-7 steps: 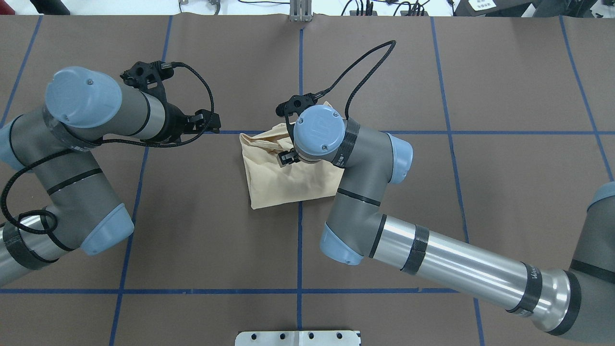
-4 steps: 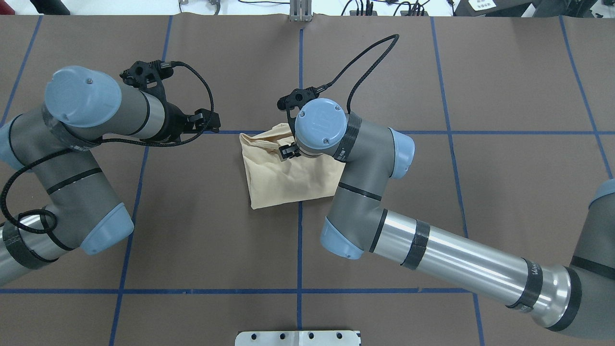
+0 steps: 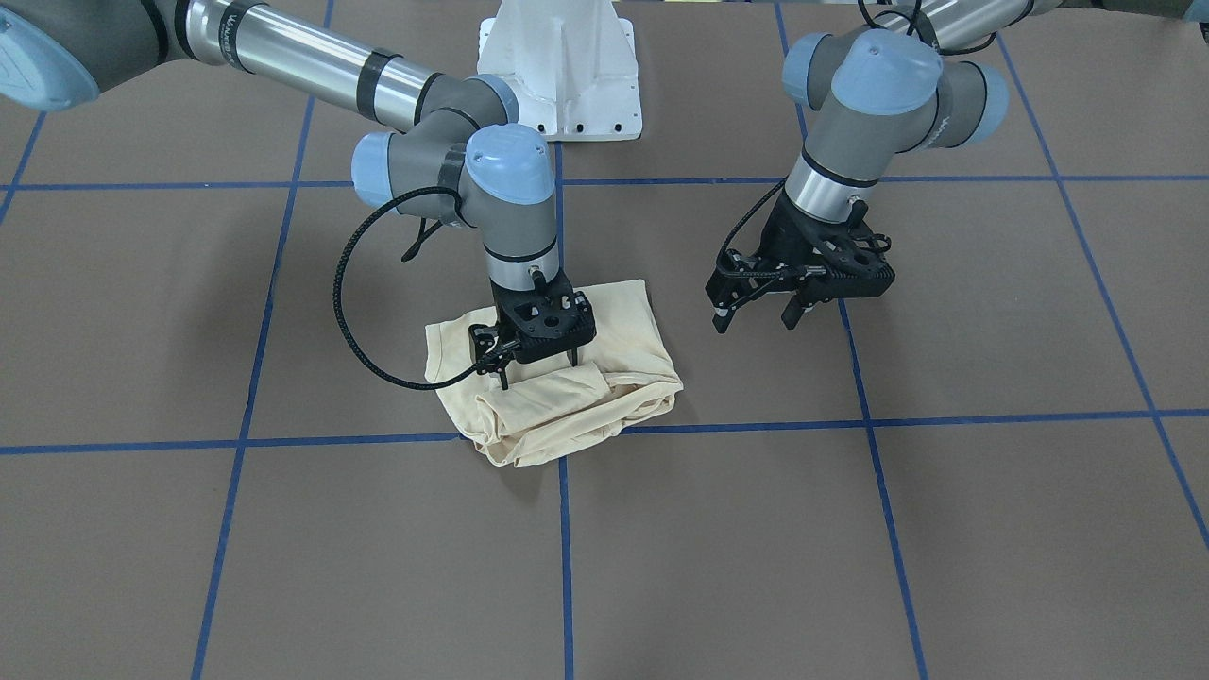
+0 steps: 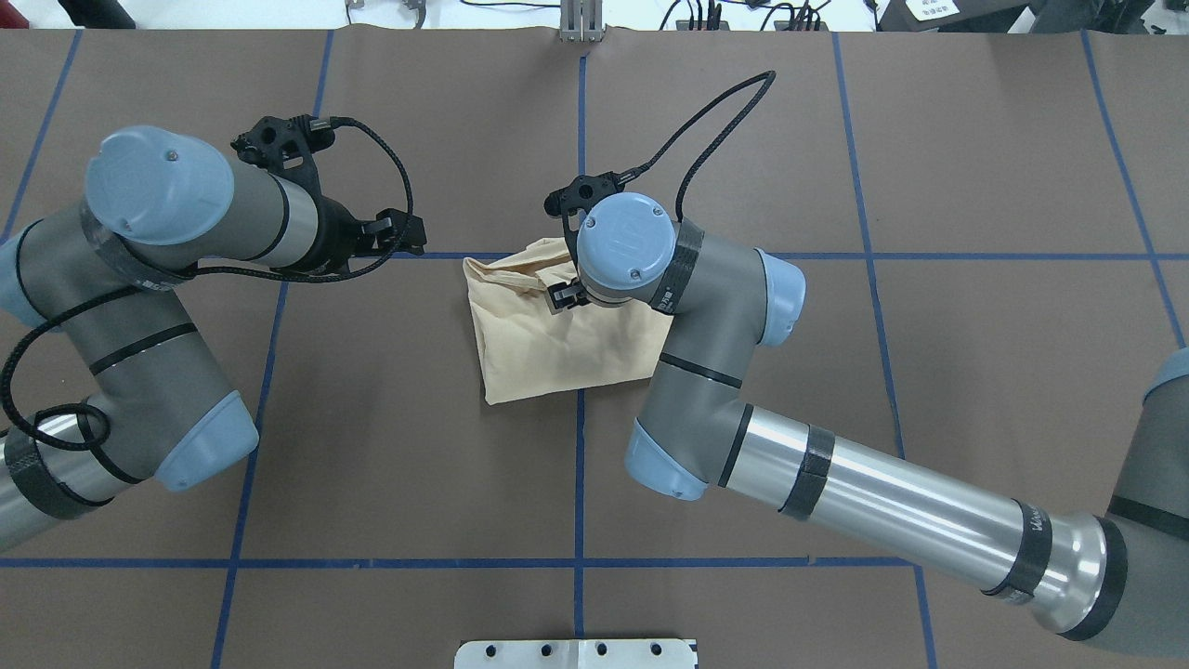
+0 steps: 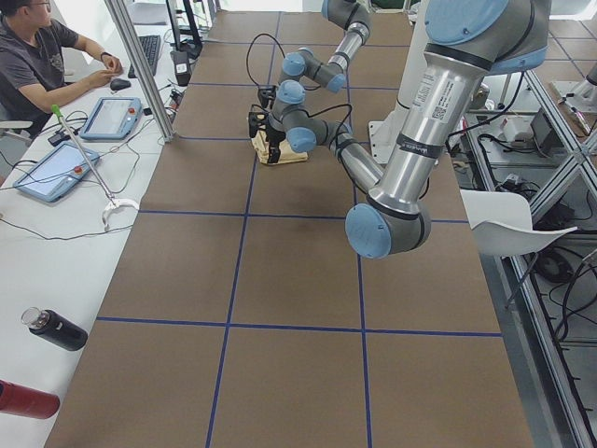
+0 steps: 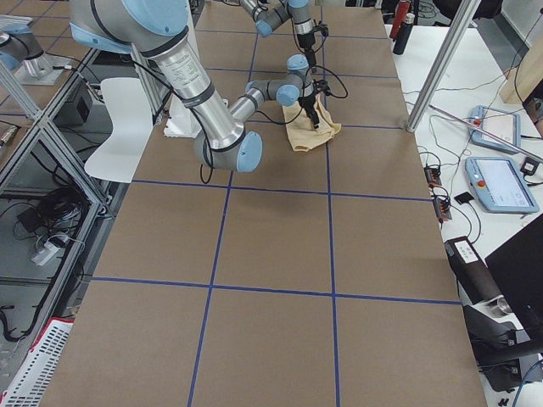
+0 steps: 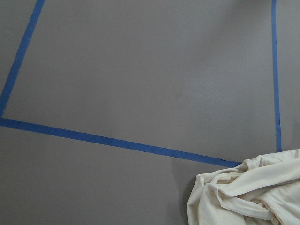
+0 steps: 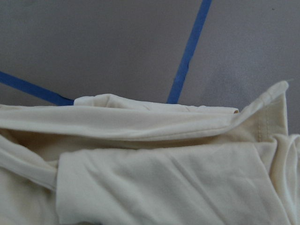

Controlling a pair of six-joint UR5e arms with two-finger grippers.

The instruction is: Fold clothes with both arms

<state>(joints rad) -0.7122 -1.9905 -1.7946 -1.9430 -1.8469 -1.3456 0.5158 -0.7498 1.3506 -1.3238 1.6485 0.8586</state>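
Observation:
The clothes (image 3: 557,416) are one pale cream-yellow shirt, folded into a rumpled bundle at the middle of the brown table (image 3: 850,529). From overhead the shirt (image 4: 548,344) lies across the centre tape line. My right gripper (image 3: 539,368) points straight down over the bundle's top, open, fingertips at the cloth with nothing pinched. Its wrist hides part of it overhead. The right wrist view shows folds of shirt (image 8: 164,178) and some table. My left gripper (image 3: 754,321) hangs open above bare table beside the shirt, holding nothing. The left wrist view catches a corner of the shirt (image 7: 253,192).
The white pedestal base (image 3: 562,66) stands at the robot's edge. Blue tape lines (image 3: 878,416) grid the table. A metal plate (image 4: 576,653) sits at the near edge. A person (image 5: 37,56) sits at a side bench with tablets (image 5: 112,117) and bottles (image 5: 56,329).
My right wrist has shifted slightly to the right and toward the far side over the shirt, covering its far corner. The left arm has not moved. The shirt lies as before.

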